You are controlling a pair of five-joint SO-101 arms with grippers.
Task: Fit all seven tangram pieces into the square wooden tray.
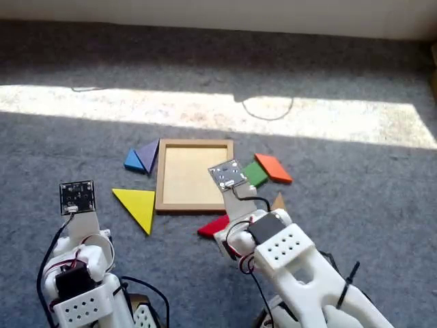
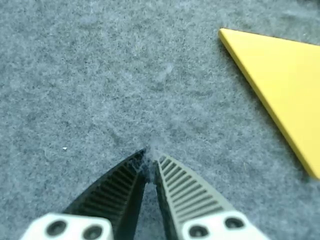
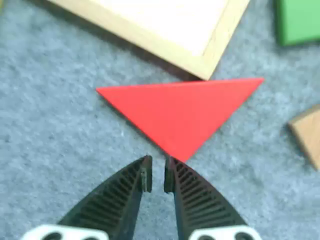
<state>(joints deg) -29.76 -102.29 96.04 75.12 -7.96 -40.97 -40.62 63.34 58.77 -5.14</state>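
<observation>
Right gripper point(image 3: 157, 173) near, perhaps touching, red triangle point(image 3: 182, 112)

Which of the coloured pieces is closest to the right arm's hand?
The red triangle: one of its corners lies just off the right hand, while the green piece and the tan piece lie farther off.

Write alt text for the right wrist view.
The right claw, shut, has its tips just short of one corner of a red triangle on grey carpet. Beyond the triangle lies a corner of the wooden tray, with a green piece and a brown piece nearby.
</observation>
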